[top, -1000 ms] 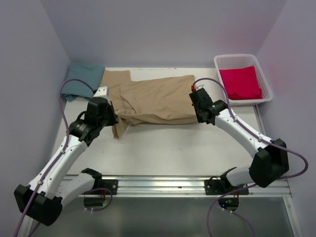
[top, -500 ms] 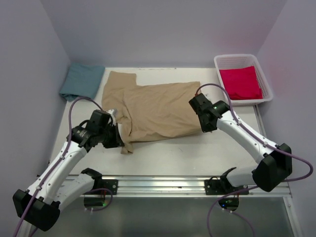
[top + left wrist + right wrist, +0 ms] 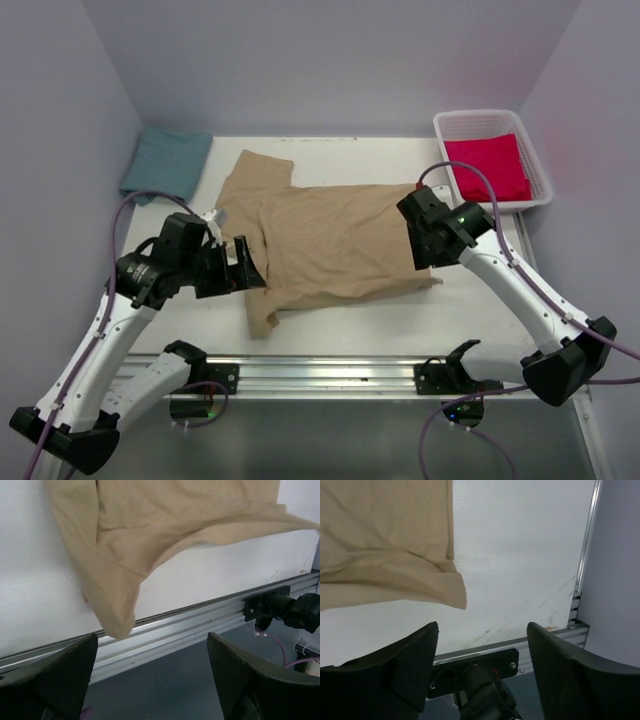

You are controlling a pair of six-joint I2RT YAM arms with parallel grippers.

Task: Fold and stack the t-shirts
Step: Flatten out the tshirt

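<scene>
The tan t-shirt (image 3: 330, 240) lies spread across the middle of the table, with one sleeve pointing at the near edge. My left gripper (image 3: 243, 268) hovers open over its left sleeve. In the left wrist view the left gripper (image 3: 151, 645) holds nothing, and the tan sleeve (image 3: 115, 580) lies beyond it. My right gripper (image 3: 427, 252) is open at the shirt's right hem. The right wrist view shows the right gripper (image 3: 482, 630) empty, with the hem corner (image 3: 447, 587) just ahead. A folded teal t-shirt (image 3: 165, 165) sits at the back left. A red-pink t-shirt (image 3: 487, 167) lies in the basket.
The white slatted basket (image 3: 541, 165) stands at the back right corner. An aluminium rail (image 3: 330, 372) runs along the table's near edge and also shows as the rail (image 3: 200, 620) in the left wrist view. Pale walls close in the left, back and right sides.
Both grippers pulled the tan t-shirt toward the near edge, then opened and let go of it. The shirt now lies flatter and wider.
</scene>
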